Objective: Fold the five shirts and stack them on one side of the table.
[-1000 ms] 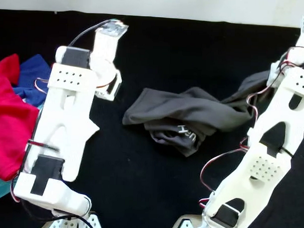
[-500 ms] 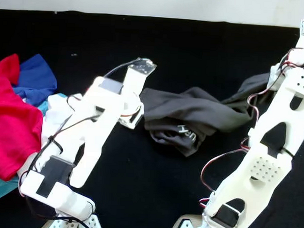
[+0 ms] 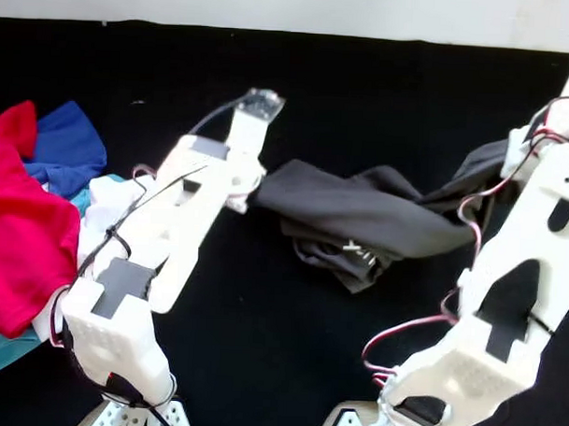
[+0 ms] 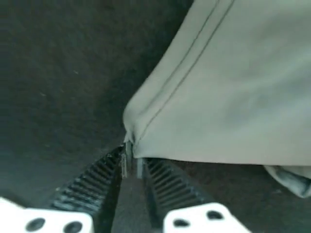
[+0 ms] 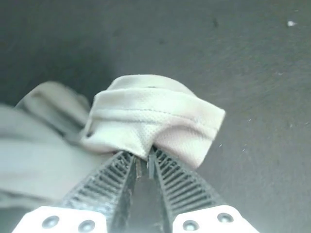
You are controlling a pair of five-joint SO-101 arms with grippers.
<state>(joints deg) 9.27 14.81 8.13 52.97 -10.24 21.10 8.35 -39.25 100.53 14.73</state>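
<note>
A dark grey shirt (image 3: 368, 216) lies crumpled and stretched across the middle of the black table. My left gripper (image 4: 130, 162) is shut on a hemmed corner of the grey shirt (image 4: 228, 97), at the shirt's left end in the high view, where the gripper (image 3: 243, 188) sits low. My right gripper (image 5: 142, 165) is shut on a bunched fold of the same shirt (image 5: 150, 116), at its right end by the right arm (image 3: 524, 175). Between the two grips the cloth hangs in loose folds.
A pile of other shirts sits at the table's left edge: a red one (image 3: 22, 223), a blue one (image 3: 67, 149), with teal (image 3: 4, 348) and white (image 3: 107, 202) cloth underneath. The black table (image 3: 261, 343) is bare in front and behind the grey shirt.
My left arm swung from beside the pile to the grey shirt's left end and closed on its corner. The shirt is about as wide as before. The right arm shifted slightly.
</note>
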